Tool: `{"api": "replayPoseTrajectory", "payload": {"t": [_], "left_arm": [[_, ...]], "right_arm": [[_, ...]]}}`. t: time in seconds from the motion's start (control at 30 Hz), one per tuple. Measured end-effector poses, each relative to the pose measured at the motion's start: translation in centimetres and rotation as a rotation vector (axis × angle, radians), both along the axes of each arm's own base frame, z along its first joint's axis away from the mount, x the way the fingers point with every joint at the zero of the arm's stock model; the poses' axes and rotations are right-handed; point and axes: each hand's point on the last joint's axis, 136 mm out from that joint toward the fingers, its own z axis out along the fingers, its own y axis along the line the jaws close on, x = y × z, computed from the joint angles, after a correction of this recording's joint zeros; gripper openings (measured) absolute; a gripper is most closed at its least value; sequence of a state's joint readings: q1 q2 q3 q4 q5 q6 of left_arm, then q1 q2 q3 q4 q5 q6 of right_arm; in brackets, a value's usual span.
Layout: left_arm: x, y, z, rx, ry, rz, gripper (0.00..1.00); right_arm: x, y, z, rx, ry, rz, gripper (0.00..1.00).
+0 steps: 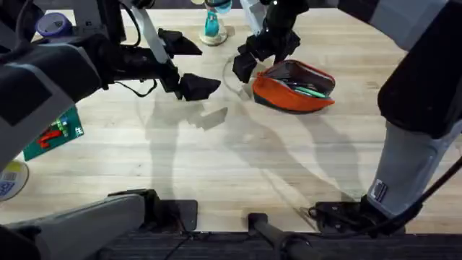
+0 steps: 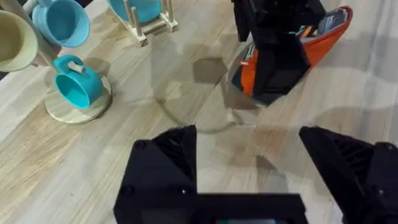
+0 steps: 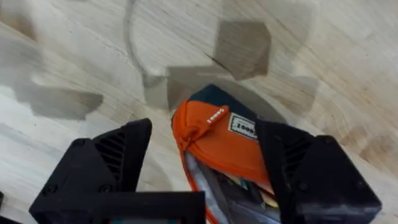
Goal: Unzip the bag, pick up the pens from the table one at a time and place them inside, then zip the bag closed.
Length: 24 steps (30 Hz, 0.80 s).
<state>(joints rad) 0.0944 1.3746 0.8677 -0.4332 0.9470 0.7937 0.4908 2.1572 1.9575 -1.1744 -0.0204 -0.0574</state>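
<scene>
The orange bag lies on the table at the back right, its zipper open and its dark lining showing. A light green pen and other pens lie inside it. My right gripper hangs over the bag's left end. In the right wrist view it is open, with a finger on either side of the bag's end. My left gripper hovers open and empty above the table, left of the bag. In the left wrist view it faces the bag.
A teal cup on a round wooden stand and more cups are at the back, beyond the left gripper. A green package and a tape roll lie at the table's left edge.
</scene>
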Motion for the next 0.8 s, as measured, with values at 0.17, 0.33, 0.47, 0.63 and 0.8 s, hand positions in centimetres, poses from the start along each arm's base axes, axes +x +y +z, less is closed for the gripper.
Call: {"api": "replayPoseTrajectory", "payload": {"t": [0.17,0.33,0.47,0.63,0.8], "left_arm": [[0.0,0.0,0.0,0.0,0.0,0.0,0.993],[0.0,0.0,0.0,0.0,0.0,0.0,0.994],[0.0,0.0,0.0,0.0,0.0,0.0,0.993],[0.0,0.0,0.0,0.0,0.0,0.0,0.993],[0.0,0.0,0.0,0.0,0.0,0.0,0.993]], "right_arm": [[-0.01,-0.01,-0.02,0.0,0.001,0.0,0.997],[-0.01,0.0,-0.01,0.0,0.001,0.0,0.997],[-0.01,0.0,-0.02,0.0,0.001,0.0,0.997],[-0.02,-0.01,-0.02,0.0,0.001,0.0,0.996],[-0.33,-0.17,-0.05,-0.007,0.014,0.0,0.997]]}}
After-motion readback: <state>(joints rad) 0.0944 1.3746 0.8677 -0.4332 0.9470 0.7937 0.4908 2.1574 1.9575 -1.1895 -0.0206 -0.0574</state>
